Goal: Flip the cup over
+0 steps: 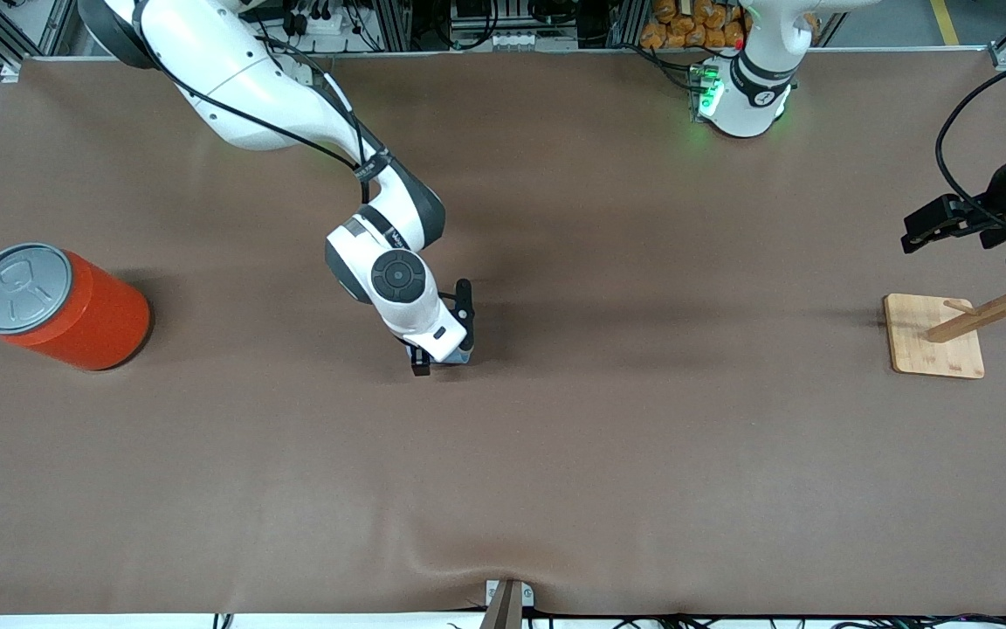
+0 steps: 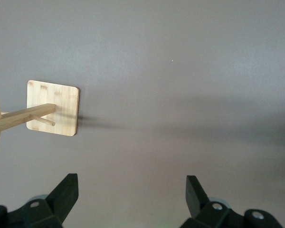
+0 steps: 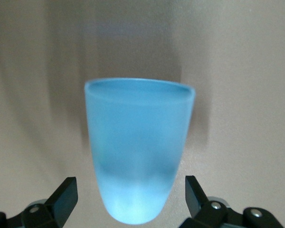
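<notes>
Cup (image 3: 137,152) mid-table on brown cloth (image 1: 643,454), between the spread, released fingers of your right gripper (image 1: 442,336).
Left gripper (image 2: 130,199) waits open above wooden rack (image 1: 935,345); orange can (image 1: 66,310) stands lidded.

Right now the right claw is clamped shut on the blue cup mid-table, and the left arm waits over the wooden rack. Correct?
Not quite. The right wrist view shows the right claw open, its fingers standing clear of the cup on both sides. The rest holds: the left claw waits open over the wooden rack.
</notes>
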You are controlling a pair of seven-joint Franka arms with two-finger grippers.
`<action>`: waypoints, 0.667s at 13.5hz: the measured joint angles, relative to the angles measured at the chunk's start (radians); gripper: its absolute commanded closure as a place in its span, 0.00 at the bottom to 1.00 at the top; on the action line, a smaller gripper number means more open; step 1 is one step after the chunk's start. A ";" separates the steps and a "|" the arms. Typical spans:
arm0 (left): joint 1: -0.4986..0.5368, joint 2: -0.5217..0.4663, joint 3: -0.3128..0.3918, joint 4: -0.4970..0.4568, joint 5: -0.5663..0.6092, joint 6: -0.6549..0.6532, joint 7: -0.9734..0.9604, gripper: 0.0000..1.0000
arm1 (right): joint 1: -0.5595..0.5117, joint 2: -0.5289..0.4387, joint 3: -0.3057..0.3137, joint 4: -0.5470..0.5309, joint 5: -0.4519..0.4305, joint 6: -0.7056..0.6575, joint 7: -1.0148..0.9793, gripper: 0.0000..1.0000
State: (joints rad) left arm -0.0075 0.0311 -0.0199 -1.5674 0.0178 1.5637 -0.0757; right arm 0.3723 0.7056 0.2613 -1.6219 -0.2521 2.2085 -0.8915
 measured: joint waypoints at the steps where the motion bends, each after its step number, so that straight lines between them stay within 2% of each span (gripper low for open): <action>1: 0.000 0.000 0.000 0.000 0.000 0.000 0.000 0.00 | -0.001 0.000 -0.004 0.000 -0.001 -0.001 0.000 0.00; 6: -0.001 0.001 -0.001 0.000 0.000 0.000 0.000 0.00 | -0.017 -0.009 -0.009 0.009 0.002 -0.029 0.001 0.00; 9: -0.004 0.005 -0.005 0.000 -0.041 0.000 0.000 0.00 | -0.046 -0.039 -0.009 0.014 0.049 -0.052 0.003 0.00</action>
State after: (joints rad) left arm -0.0117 0.0365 -0.0250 -1.5676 -0.0234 1.5636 -0.0757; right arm 0.3258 0.6665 0.2521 -1.6076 -0.2029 2.1566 -0.8889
